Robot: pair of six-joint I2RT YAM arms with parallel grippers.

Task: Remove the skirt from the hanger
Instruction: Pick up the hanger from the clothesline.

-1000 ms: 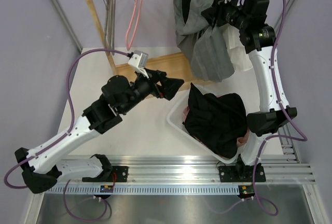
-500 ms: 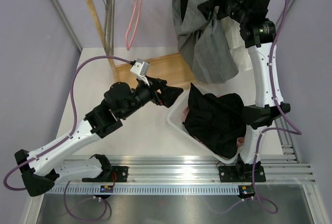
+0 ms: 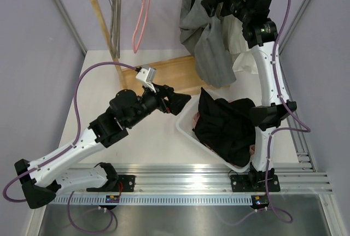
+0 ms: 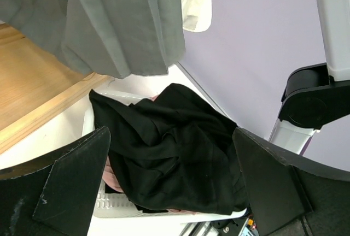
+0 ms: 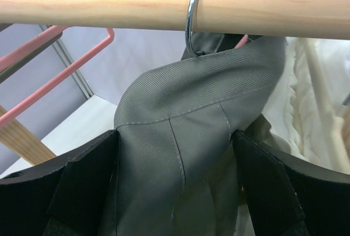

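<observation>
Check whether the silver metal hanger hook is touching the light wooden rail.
Touching. The right wrist view shows the silver metal hanger hook looped over the light wooden rail, its curve lying against the wood with no gap.

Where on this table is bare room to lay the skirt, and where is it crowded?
Free: the table between the left arm and the white basket, and the strip left of the rack's wooden post. Crowded: the right side, with the basket, its black garment, the right arm and the hanging grey skirt.
</observation>
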